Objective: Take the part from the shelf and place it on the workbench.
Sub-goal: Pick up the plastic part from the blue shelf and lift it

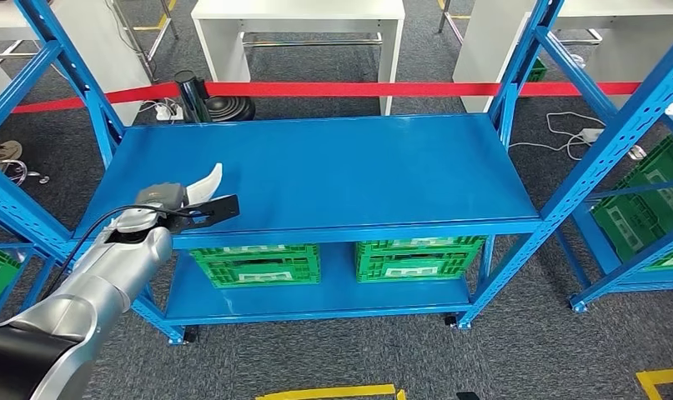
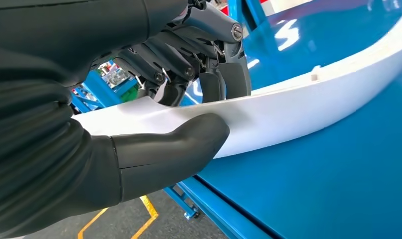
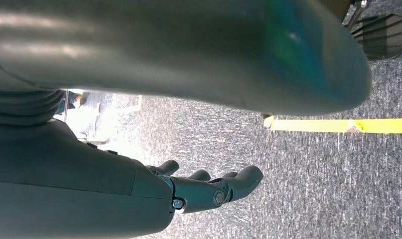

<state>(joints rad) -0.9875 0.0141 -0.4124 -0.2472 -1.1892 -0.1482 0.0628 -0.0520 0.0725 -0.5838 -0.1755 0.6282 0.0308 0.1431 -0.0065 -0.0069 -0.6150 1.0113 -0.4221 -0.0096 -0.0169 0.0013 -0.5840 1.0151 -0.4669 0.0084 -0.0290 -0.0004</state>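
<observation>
My left hand [image 1: 162, 202] pinches a curved white part [image 1: 208, 182] over the front left corner of the blue shelf's top deck [image 1: 333, 167], thumb [image 2: 174, 149] on one face and dark fingers [image 2: 223, 79] curled over the other. The part is a long, thin, smooth strip, apparently moulded plastic, bowed like a blade, with a small raised tab along its upper edge. The wrist view suggests it sits just above or on the glossy painted metal; I cannot tell which. My right hand [image 3: 208, 191] hangs beside my body over grey carpet [image 3: 313, 189], holding nothing, fingers loosely curled and slightly apart.

The risks, as I judge them: the hold is near 1 end, so the long free end may lever and twist in my fingers once lifted. The slick surface could let it slide out. The far tip could drag on the deck or catch a blue upright [image 1: 91, 100] as I turn away. Below the deck, 2 green crates [image 1: 258, 265] sit on the lower level, and a red barrier tape [image 1: 358, 88] runs behind.
</observation>
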